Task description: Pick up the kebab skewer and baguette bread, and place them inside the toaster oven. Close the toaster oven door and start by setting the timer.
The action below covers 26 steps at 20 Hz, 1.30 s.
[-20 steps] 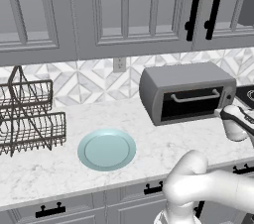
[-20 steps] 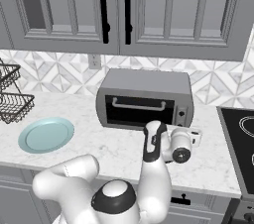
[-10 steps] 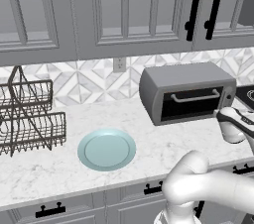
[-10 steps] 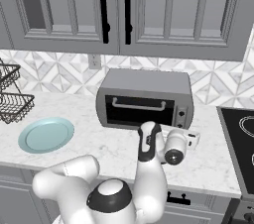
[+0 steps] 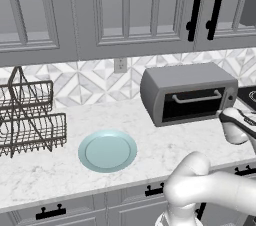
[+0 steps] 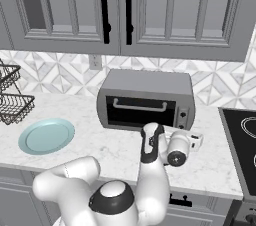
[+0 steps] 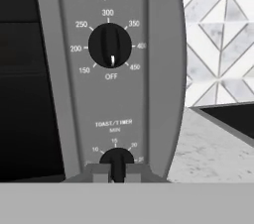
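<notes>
Marble table carries the toaster oven against the backsplash, with its door closed. Gripper is clamped shut on the timer knob at the panel's lower end; the temperature knob points to OFF. Plate sits left of the oven.

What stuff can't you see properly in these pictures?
- Inside the toaster oven: both base views show just dark glass on the toaster oven door, so any food inside is hidden.
- The timer knob in the hand view: its lower half is cut off by the bottom edge and the gripper shut on it.
- The stove: cut off by the right edge of the right base view.
</notes>
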{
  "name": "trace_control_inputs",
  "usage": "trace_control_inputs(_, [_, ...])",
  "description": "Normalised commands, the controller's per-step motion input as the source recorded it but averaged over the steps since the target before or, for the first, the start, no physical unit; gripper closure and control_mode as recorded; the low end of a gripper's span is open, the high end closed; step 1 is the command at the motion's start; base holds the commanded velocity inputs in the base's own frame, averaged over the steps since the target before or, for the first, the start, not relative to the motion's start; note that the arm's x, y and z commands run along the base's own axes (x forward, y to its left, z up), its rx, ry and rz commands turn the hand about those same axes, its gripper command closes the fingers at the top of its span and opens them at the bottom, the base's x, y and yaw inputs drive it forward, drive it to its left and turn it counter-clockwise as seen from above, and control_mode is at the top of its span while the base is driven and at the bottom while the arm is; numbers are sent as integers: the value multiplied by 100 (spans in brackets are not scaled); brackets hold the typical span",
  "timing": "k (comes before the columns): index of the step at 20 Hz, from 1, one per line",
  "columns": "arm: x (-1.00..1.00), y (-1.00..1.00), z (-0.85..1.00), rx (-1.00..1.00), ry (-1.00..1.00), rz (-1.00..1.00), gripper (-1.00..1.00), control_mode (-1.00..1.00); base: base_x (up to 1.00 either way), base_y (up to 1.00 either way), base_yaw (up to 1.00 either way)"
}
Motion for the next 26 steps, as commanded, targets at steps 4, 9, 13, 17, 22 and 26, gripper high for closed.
trace_control_inputs(4, [36,1,0,0,-1,4,100,-100,0,0,0])
trace_control_inputs(9, [23,15,0,0,0,0,100,-100,0,0,0])
trace_control_inputs(13, [0,13,0,0,0,0,100,-100,0,0,0])
trace_control_inputs(17, [0,1,0,0,0,0,100,-100,0,0,0])
trace_control_inputs(22, [0,0,0,6,0,0,100,-100,0,0,0])
trace_control_inputs(26, [0,0,0,13,0,0,100,-100,0,0,0])
